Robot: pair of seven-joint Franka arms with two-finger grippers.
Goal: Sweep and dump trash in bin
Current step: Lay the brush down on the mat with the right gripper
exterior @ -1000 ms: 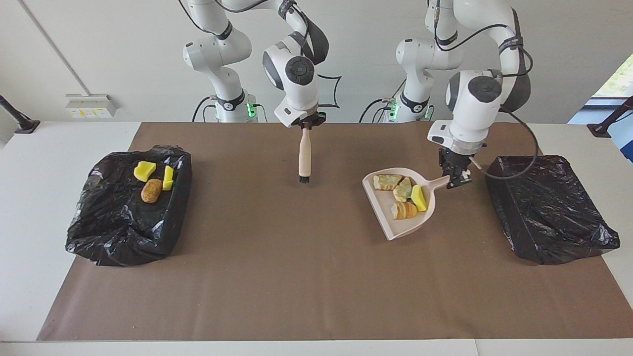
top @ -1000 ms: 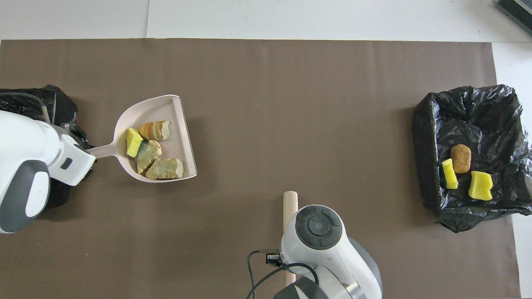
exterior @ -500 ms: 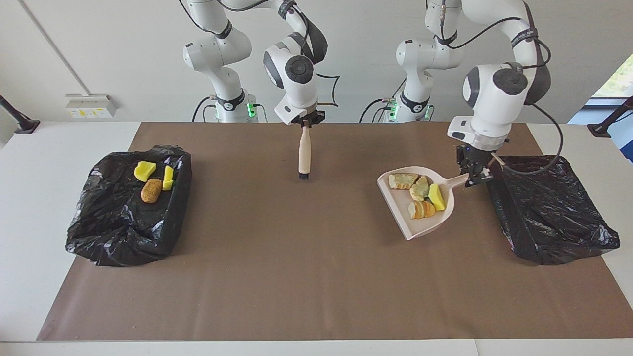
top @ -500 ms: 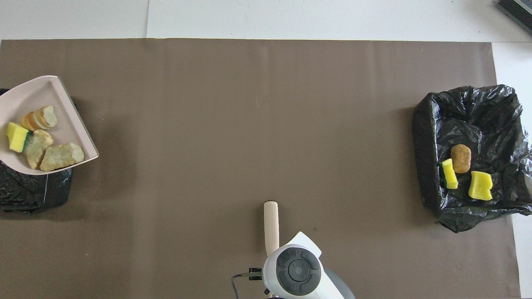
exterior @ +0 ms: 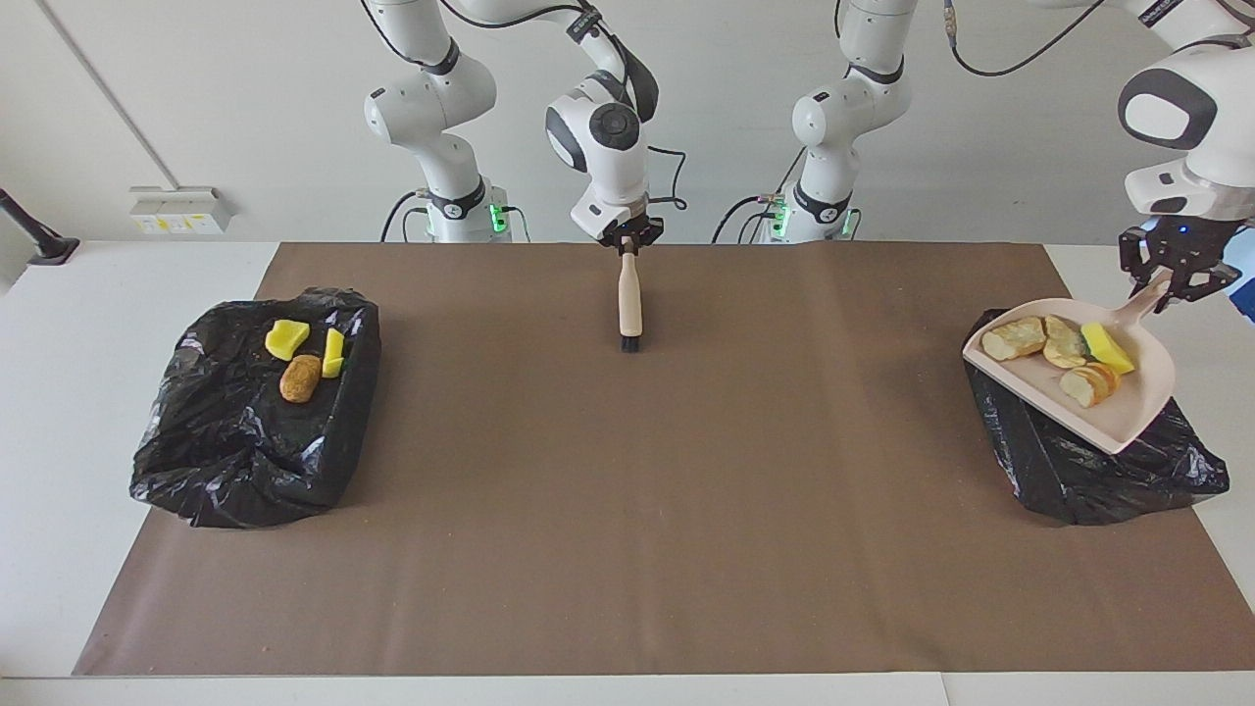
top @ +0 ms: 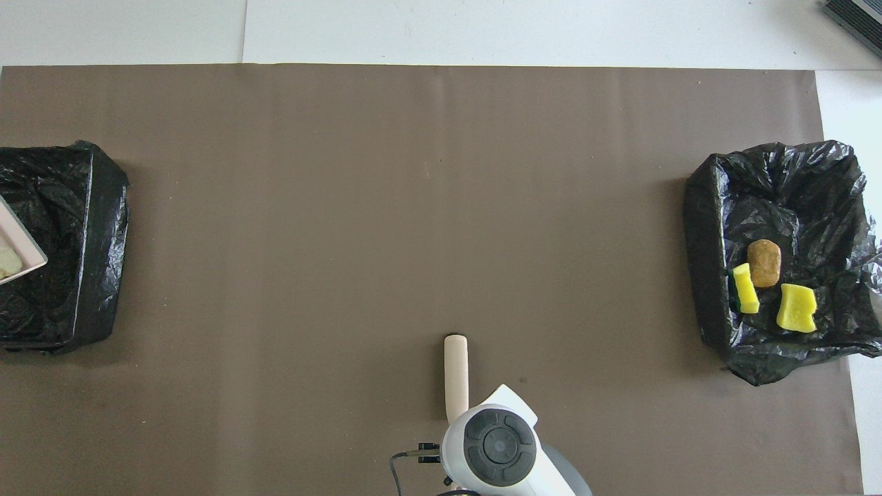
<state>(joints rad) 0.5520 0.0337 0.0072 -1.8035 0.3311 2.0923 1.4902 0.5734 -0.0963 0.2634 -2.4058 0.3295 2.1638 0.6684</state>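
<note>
Left gripper (exterior: 1173, 284) is clamped on the handle of the pink dustpan (exterior: 1128, 417), holding it in the air over the black-lined bin at the left arm's end of the table (exterior: 1088, 471). From that grip the dustpan's long axis runs down and away from the robots, its wide open lip toward the middle of the table and its pan tipped only a little. Four pieces of the trash (exterior: 1059, 348) lie in the pan near the handle: a pale tan lump nearest the lip, another tan lump beside it, a bright yellow wedge close to the handle, and a striped tan chunk just below them. In the overhead view only a corner of the dustpan shows over that bin. Right gripper (exterior: 628, 243) hangs over the brown mat (exterior: 627, 510), toward the robots' edge, with the brush (exterior: 629, 304) between its fingers; whether the fingers press on it I cannot tell. The brush is about level, wooden handle pointing away from the robots, at or just above the mat. Three more chunks, two yellow and one brown, lie in the bin at the right arm's end (exterior: 235, 461).
</note>
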